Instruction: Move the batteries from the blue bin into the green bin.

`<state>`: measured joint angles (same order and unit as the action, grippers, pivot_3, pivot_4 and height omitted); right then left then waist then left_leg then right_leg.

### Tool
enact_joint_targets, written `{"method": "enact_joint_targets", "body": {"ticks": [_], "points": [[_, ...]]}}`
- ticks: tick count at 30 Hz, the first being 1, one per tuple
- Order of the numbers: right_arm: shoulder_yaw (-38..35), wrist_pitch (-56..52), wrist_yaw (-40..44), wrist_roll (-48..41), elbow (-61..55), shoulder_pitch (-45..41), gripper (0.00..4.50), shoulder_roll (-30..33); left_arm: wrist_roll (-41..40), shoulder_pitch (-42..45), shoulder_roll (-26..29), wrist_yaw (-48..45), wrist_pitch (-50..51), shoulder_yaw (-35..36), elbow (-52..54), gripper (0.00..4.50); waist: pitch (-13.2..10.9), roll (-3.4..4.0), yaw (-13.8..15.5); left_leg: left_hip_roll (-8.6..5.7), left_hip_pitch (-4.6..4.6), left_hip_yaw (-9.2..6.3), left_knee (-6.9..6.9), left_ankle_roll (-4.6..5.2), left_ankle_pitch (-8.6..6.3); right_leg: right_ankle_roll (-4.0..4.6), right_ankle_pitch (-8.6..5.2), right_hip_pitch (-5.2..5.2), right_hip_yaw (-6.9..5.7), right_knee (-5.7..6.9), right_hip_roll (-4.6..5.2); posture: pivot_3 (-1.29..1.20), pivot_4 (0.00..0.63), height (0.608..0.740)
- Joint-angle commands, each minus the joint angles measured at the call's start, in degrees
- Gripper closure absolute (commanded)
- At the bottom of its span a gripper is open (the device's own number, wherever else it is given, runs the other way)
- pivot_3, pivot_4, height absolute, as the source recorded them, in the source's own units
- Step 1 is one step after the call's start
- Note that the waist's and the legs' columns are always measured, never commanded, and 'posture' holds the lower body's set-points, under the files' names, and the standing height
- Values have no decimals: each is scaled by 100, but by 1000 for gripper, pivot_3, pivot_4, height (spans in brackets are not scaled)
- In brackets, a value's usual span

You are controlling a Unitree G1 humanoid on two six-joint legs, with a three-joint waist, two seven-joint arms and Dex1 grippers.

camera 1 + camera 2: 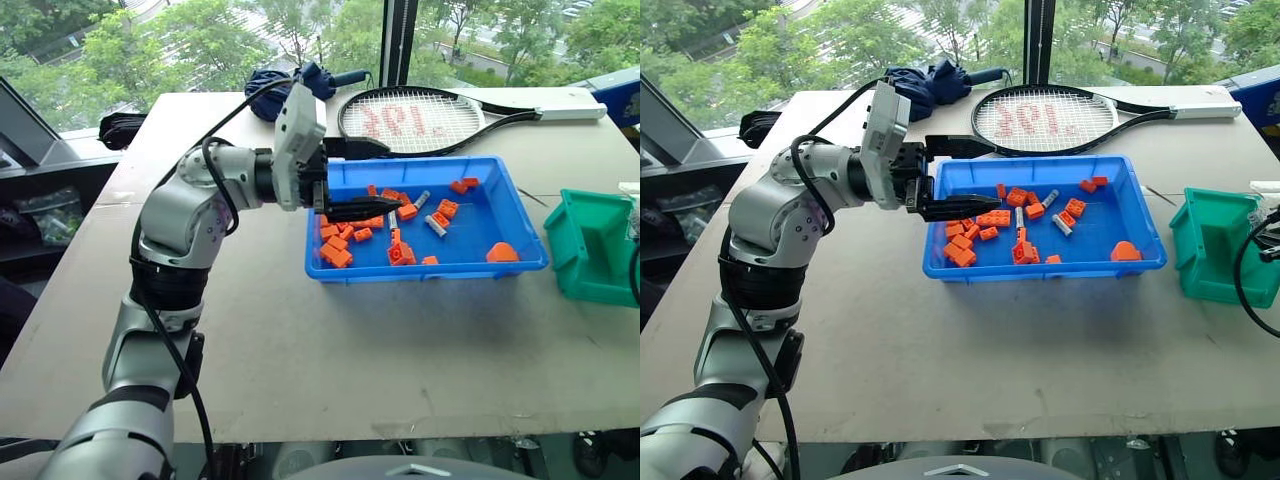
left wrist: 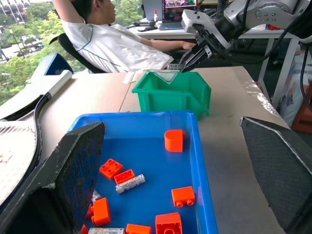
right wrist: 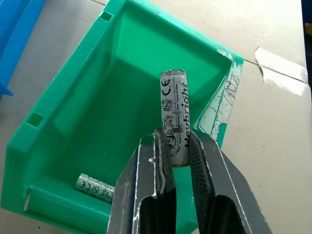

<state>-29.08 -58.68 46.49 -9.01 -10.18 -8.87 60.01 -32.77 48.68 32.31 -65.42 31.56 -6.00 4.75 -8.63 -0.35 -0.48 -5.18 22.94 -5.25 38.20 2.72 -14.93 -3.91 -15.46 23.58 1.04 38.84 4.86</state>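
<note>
One battery pinched, more left in the tray — drop is next.
Blue bin (image 1: 520, 262), centre right, has grey batteries (image 1: 435, 225) among bricks, left gripper (image 1: 352, 208) wide open over its left end; green bin (image 3: 63, 122) lies under the right gripper (image 3: 176, 146), clamped low on a battery (image 3: 174, 117) — light, stiff, slick.

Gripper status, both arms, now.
Left gripper: open, holding nothing, over the blue bin.
Right gripper: shut on a battery, above the green bin.
</note>
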Motion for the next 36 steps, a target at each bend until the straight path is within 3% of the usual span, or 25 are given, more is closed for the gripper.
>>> {"method": "enact_joint_targets", "body": {"ticks": [1, 6, 8, 10, 11, 12, 18, 22, 27, 36], "points": [[-60, -11, -233, -105, -58, -190, 4416, -14, 18, 139, 32, -168, -120, 43, 38, 0, 0, 0, 4, 0, 0, 0, 0, 0, 0, 0, 0, 0, 0, 0, 0, 0, 150, 740], [70, 36, -314, -243, -12, -303, 4416, -37, -42, 126, 18, -287, -66, 74, 87, 0, 0, 0, 4, 0, 0, -2, 1, 0, 0, 0, 0, 0, -1, 0, 0, 0, 150, 740], [106, 70, -348, -276, 22, -334, 3526, -20, -56, 98, 36, -334, -55, 83, 113, 0, 0, 0, 3, 0, 1, -1, 2, 0, 0, 0, 0, 0, -1, 0, 0, 0, 150, 740], [126, 81, -353, -324, 49, -356, 2834, 9, -54, 81, 43, -354, -52, 95, 123, 0, 0, 0, 3, 0, 0, -1, 2, 0, 0, 0, 0, 0, 0, 0, 0, 0, 150, 740], [140, 109, -351, -329, 67, -357, 2834, 32, -49, 76, 43, -356, -55, 100, 126, 0, 0, 0, 5, 0, 1, -1, 2, 0, 0, 0, 0, 0, -1, 0, 0, 0, 150, 740], [158, 134, -353, -331, 76, -355, 2215, 60, -35, 65, 42, -337, -72, 119, 121, 0, 0, 0, 5, 0, 1, -1, 2, 0, 0, 0, 0, 0, -1, 0, 0, 0, 150, 740], [332, 50, -286, -604, -221, -636, 221, 70, 45, -112, 301, -311, -98, 306, 48, 0, -1, 1, -24, 0, 0, -2, 2, 0, 0, 0, 0, 0, -1, 1, -1, 0, 150, 740], [791, -181, -369, -1015, -597, -1317, 101, -219, 170, -383, 722, -404, -141, 417, 14, 0, -3, 5, -69, 12, -4, 4, -2, 0, 0, 0, 0, 2, 7, 1, -12, 0, 150, 740], [1720, -281, -555, -1366, -679, -2262, 101, -1138, 247, -804, 1246, -490, -151, 580, 101, 0, -11, -9, -43, 20, -3, 1, -2, -1, -1, 1, 0, 3, 5, -2, -18, 0, 150, 740], [3201, 259, -706, -1184, -144, -2787, 101, -2341, 129, -1314, 1695, -312, 24, 896, 473, 0, -15, -15, -1, 10, 15, -13, 6, 2, -3, 1, 0, 10, -12, -10, -6, 0, 150, 740]]}}
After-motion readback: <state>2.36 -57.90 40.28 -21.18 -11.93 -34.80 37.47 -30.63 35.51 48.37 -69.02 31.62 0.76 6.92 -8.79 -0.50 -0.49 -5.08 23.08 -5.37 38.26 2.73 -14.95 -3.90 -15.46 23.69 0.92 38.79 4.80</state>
